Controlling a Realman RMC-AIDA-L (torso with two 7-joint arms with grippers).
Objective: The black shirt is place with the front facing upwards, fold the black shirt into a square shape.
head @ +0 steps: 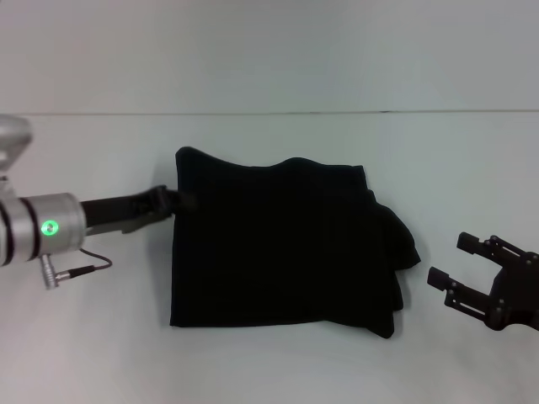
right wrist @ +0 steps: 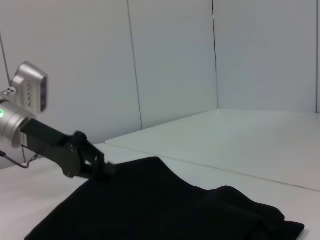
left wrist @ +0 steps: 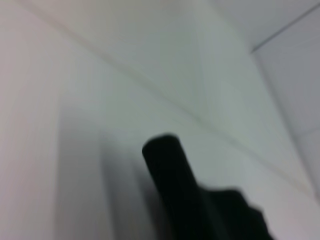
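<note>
Black shirt (head: 282,244): lies on the white surface (head: 269,362), already folded into a rough rectangle; no lettering shows, and layered edges bunch out on its right side.
Left pincer (head: 178,200): at the shirt's left edge near the far corner, tips meeting the cloth; whether it is clamped on the fabric or merely touching, I cannot tell.
Right pincer (head: 463,268): above the surface well right of the shirt, fingers spread wide, holding nothing.
Progress: judged close to square, though the right-hand side looks lumpy and uneven.
Handling: soft, light, limp cloth; it should drape and sag when lifted, and stacked layers may slide apart.
Where to grip: at corners or along a folded edge, pinching all layers together; the bunched right edge looks like the spot needing tidying.
</note>
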